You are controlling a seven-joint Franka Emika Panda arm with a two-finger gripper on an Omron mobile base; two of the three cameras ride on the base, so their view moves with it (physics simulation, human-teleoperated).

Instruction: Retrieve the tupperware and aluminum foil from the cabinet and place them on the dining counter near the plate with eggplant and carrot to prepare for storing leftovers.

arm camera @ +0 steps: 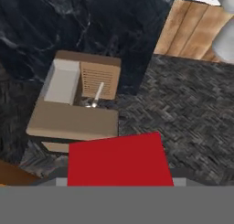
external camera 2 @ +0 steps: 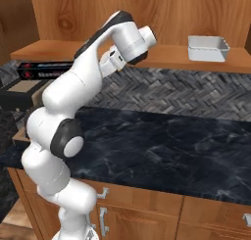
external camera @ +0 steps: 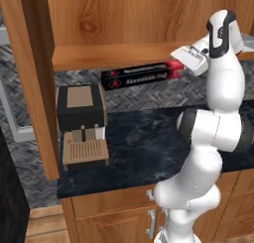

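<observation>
Holding the long slim black aluminum foil box with a red end and white lettering [external camera: 141,76] by that red end, the white robot arm's fingers [external camera: 184,68] are closing on it from the right, though the fingertips themselves are hidden behind the hand, so the grip is probably a pinch across the box's end. The box is hanging level in the air just under the plank shelf of the warm brown wooden cabinet [external camera: 114,56], in front of the grey herringbone tile wall [external camera: 149,95] and above the narrow black marble-look desk [external camera: 139,143]. In the hand view the red end [arm camera: 118,160] is lying right at the bottom edge, and beyond it a black and tan coffee machine [arm camera: 75,106] is standing on the dark slab. In the left base view that machine [external camera: 81,125] is sitting at the left end of the desk beside the cabinet's side panel. The shallow translucent white-grey plastic tupperware tray [external camera 2: 208,48] is resting upright on the cabinet shelf, well apart to the right of the arm.
</observation>
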